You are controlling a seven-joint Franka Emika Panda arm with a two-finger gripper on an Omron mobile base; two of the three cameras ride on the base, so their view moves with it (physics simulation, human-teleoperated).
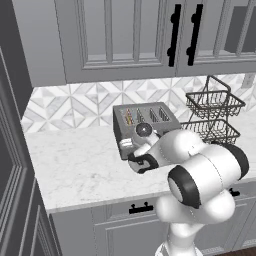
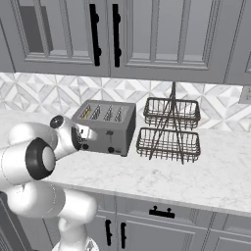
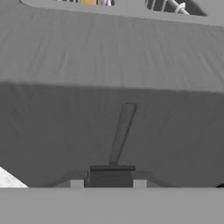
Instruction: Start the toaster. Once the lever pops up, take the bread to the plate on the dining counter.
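- Toaster [image 1: 145, 125]: boxy grey metal body standing on the white marble-look counter [image 1: 75, 165], its back near the patterned tile backsplash [image 1: 75, 102]; long axis runs along the wall, slots facing up, front face turned toward the robot; in the right base view the toaster [image 2: 105, 125] sits just left of a two-tier wire basket stand [image 2: 169, 127].
- Bread [image 1: 128, 117]: thin golden-tan slice standing on edge in the leftmost slot, only its top edge visible; in the hand view an orange sliver of it [image 3: 89, 1] shows at the top edge.
- Lever [image 3: 111, 176]: black tab at the bottom of its vertical slot track [image 3: 122, 133] on the front face; the track runs up the face, slightly tilted in this view.
- Tool [image 3: 108, 183]: held close against the toaster's front face at the lever; two pale fingertips [image 3: 77, 183] flank the tab, set a little apart; whether they touch it cannot be told.
- Arm [image 1: 200, 175]: reaches forward from the base over the counter edge; grey cabinets [image 1: 130, 35] with black handles hang above.
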